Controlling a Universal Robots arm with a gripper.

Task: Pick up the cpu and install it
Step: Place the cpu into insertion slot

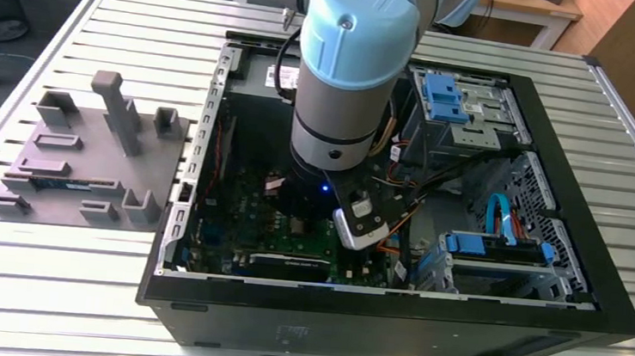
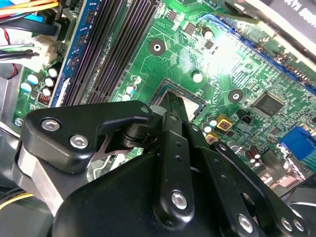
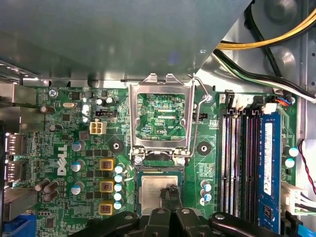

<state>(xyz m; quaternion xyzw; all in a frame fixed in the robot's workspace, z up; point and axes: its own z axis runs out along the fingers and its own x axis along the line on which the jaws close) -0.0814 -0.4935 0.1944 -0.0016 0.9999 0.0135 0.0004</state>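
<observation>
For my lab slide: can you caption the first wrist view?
Gripper poised over the cpu in its socket on the green board, metal socket frame swung open beside it.

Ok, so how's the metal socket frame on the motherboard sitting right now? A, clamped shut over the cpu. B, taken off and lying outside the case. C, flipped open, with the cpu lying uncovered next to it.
C: in the first wrist view the socket frame is swung open and the cpu lies uncovered beside it, under the tool.
</observation>
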